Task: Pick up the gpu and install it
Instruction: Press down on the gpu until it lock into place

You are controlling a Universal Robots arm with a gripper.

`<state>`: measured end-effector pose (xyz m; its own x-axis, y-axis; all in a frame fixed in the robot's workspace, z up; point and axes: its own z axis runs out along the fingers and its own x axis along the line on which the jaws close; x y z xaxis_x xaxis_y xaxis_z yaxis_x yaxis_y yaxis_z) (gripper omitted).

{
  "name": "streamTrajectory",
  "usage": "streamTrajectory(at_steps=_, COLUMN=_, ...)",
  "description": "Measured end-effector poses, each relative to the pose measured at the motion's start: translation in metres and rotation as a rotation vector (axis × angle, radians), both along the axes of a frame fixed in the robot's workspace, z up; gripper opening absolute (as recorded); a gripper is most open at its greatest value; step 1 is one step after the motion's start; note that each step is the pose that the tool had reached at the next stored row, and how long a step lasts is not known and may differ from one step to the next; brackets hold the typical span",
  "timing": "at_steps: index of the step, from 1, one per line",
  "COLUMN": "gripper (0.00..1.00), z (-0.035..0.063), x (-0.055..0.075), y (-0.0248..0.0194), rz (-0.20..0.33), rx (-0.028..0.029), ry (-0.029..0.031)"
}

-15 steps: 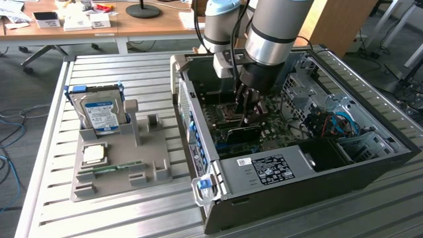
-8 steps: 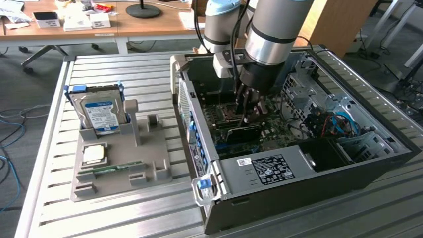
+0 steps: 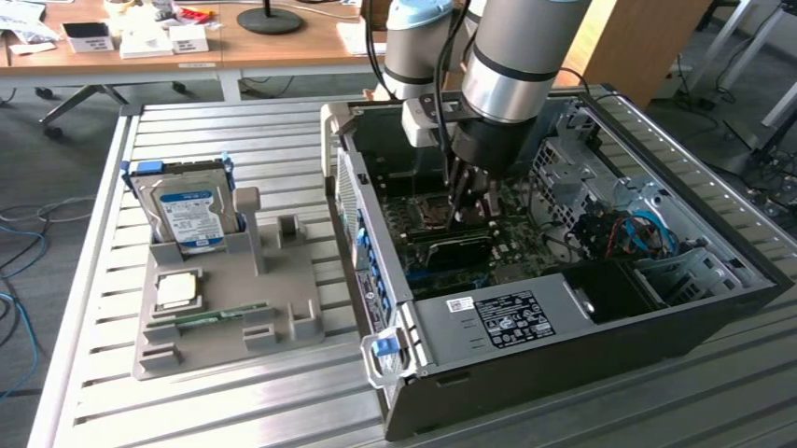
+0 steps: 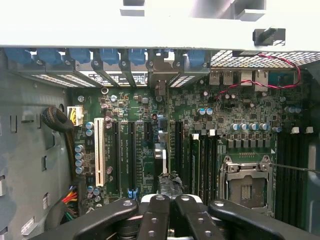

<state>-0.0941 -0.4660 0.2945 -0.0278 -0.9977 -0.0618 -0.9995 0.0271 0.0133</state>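
Gripper (image 4: 167,201) is hanging inside the open case (image 3: 524,383), fingers pressed together. You are seeing the gpu (image 4: 166,181) standing edge-on just beyond the fingertips, probably lined up with a motherboard (image 4: 235,120) slot. Whether it is being pinched is unclear.

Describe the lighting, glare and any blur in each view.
Exterior view: even daylight, soft shadow inside the computer case, mild sheen on the slatted table and a highlight on the arm's silver sleeve. Wrist view: the case's top edge is washed out white, the motherboard evenly lit, the dark tool slightly soft.
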Motion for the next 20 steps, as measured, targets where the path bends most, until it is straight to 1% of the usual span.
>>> streamTrajectory(at_steps=13, gripper=0.11, z=-0.0004, x=0.0, y=0.0, rz=0.0, rx=0.0001, ry=0.0)
streamTrajectory(at_steps=20, gripper=0.11, z=-0.0119, x=0.0, y=0.0, rz=0.0, rx=0.0, ry=0.0)
